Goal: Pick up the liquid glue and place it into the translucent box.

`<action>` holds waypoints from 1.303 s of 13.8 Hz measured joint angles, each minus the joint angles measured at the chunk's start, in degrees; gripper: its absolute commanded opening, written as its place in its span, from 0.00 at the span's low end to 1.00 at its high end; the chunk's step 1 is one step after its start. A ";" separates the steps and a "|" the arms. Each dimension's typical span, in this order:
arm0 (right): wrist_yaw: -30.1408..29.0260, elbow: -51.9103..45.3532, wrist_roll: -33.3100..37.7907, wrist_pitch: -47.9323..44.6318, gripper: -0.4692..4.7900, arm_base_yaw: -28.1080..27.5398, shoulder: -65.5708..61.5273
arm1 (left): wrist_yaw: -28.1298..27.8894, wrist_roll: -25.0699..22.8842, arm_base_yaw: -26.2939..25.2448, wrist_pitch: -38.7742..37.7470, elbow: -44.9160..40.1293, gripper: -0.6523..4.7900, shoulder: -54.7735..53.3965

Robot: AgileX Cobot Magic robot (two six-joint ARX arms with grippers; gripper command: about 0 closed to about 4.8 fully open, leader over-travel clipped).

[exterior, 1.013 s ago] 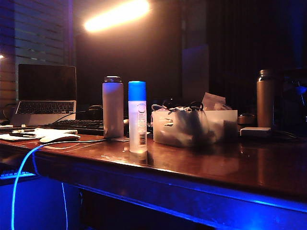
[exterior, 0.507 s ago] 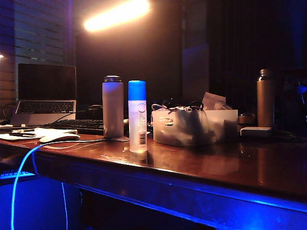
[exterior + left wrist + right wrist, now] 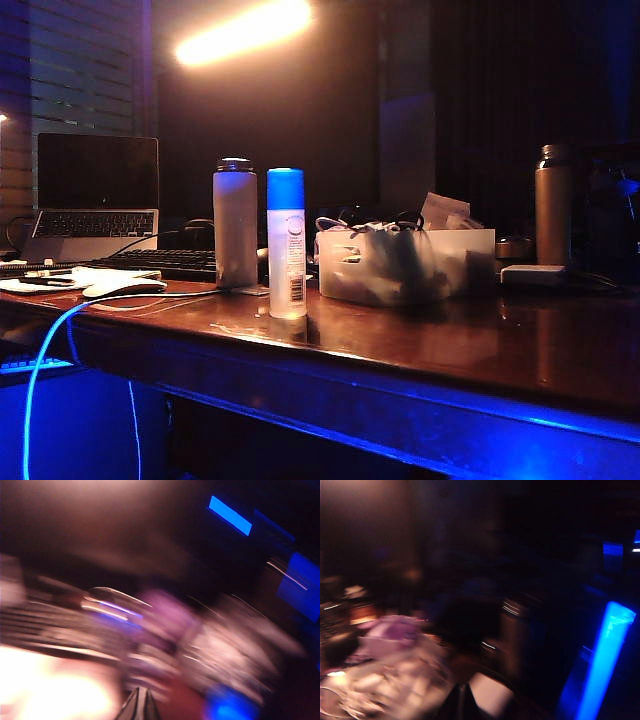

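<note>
**Glue bottle on table, both pincers closed and clear of it**

Ext. view: the liquid glue (image 3: 287, 243), a tall slim clear-whitish cylindrical bottle w/ bright blue cap, white label and barcode, stands upright near the front edge of the glossy dark wooden table (image 3: 480, 345). Just beside it, slightly behind, stands a wider mauve-brown flask with dark lid (image 3: 235, 223), upright; cannot tell if they touch. To the other side of the glue, close but apart, sits the translucent box (image 3: 405, 264), a low wide frosted whitish plastic bin w/ handle cutout, filled w/ cables and paper. The glue is outside the box. A brown metal bottle (image 3: 552, 204) stands upright well apart, past the box. Open laptop (image 3: 95, 198) and black keyboard (image 3: 165, 263) at the far side of the table. No arm visible in ext. view.

Left wrist view: heavily blurred. Left pincer (image 3: 138, 706) shows as dark tips pressed together at frame edge, closed, holding nothing.

Right wrist view: dark and blurred. Right pincer (image 3: 461, 703) is a dim shape, tips appear together, closed and empty. Box contents are faint.
</note>
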State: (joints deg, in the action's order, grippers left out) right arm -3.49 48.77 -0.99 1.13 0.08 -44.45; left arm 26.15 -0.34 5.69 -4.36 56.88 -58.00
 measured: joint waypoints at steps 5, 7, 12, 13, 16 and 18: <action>-6.71 15.02 -0.39 2.62 0.09 2.62 -24.28 | 6.49 -7.30 10.75 -4.52 10.71 0.13 -26.91; -7.02 17.92 -0.39 3.52 0.09 5.68 -29.38 | 2.36 -10.43 14.10 -5.84 10.69 0.57 -30.82; -7.08 17.92 -0.39 2.19 0.09 8.96 -33.64 | -5.86 -12.90 18.69 -7.39 10.71 1.00 -32.24; -7.02 17.92 -0.39 2.16 0.09 8.92 -33.66 | -6.25 -12.92 18.62 -7.13 10.71 1.00 -32.79; -7.08 17.92 -0.39 1.22 0.09 8.98 -33.66 | -6.91 -12.76 18.86 -6.08 10.71 1.00 -36.20; -7.08 17.92 -0.39 1.27 0.09 9.01 -33.66 | -6.71 -11.63 19.10 -3.74 11.41 1.00 -38.64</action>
State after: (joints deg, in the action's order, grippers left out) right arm -10.57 66.70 -1.39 2.39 9.08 -78.11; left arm 19.44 -11.97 24.80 -8.10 68.29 -96.64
